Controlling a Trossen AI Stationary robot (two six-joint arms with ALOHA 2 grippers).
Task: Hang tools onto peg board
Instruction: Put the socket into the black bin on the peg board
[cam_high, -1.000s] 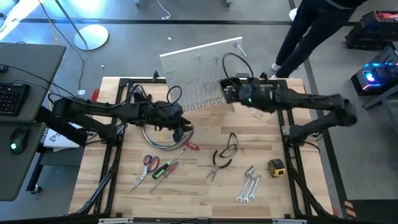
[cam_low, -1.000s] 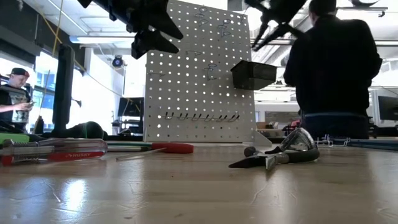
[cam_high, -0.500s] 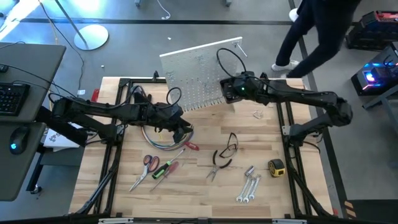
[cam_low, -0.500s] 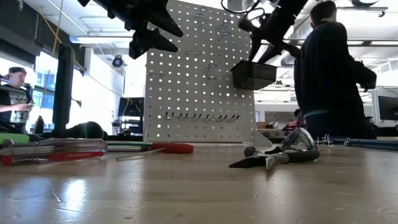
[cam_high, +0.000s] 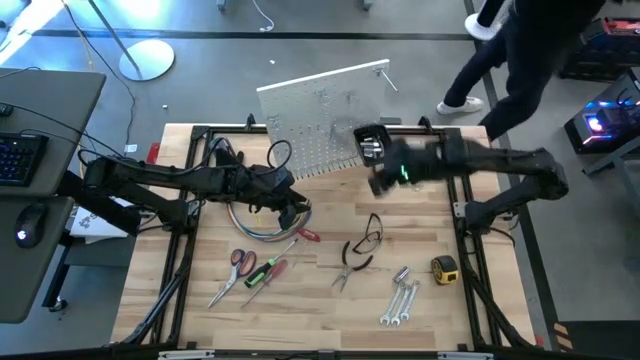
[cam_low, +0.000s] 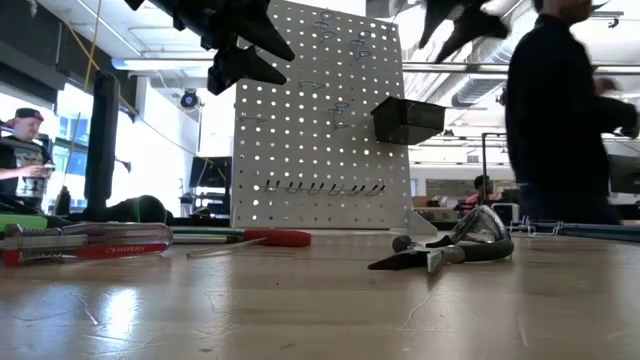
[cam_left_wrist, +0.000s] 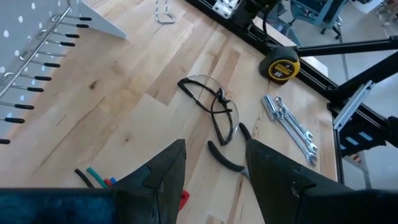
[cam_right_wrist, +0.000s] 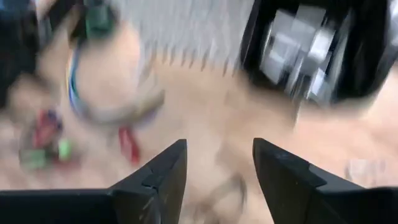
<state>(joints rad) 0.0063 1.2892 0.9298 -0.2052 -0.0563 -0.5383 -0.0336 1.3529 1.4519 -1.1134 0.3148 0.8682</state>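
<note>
1. The table (cam_high: 330, 215) is made of pale wooden planks with a visible grain, and a black metal frame (cam_high: 190, 135) runs around its edge.
2. The room around it has a grey floor. At the far left a desk holds a keyboard (cam_high: 22, 160) and a mouse (cam_high: 30, 222).
3. The left gripper (cam_high: 292, 210) hangs above the left middle of the table, over a curved bundle of coloured cables (cam_high: 255, 225). Its two dark fingers stand apart, with nothing held between them.
4. Near the front left lie red-handled scissors (cam_high: 235, 270), then a green-handled screwdriver (cam_high: 262, 268) and a red-handled screwdriver (cam_high: 270, 275), all long and thin.
5. The peg board (cam_high: 325, 115) stands at the far middle of the table. It is a white flat panel with a regular grid of small holes (thin metal hooks stick out in a row low on it), and a small black bin (cam_low: 408, 120) is fixed on its right part.
6. In the middle lie clear safety glasses (cam_high: 368, 235) and black-handled pliers (cam_high: 350, 268).
7. The right gripper (cam_high: 385, 180) is just in front of the board's right end, blurred. Its fingers stand apart and hold nothing.
8. At the front right lie shiny silver wrenches (cam_high: 400, 295) and a round yellow tape measure (cam_high: 445, 268).
9. A person in dark clothes (cam_high: 520, 50) is on the floor beyond the far right corner.
</note>
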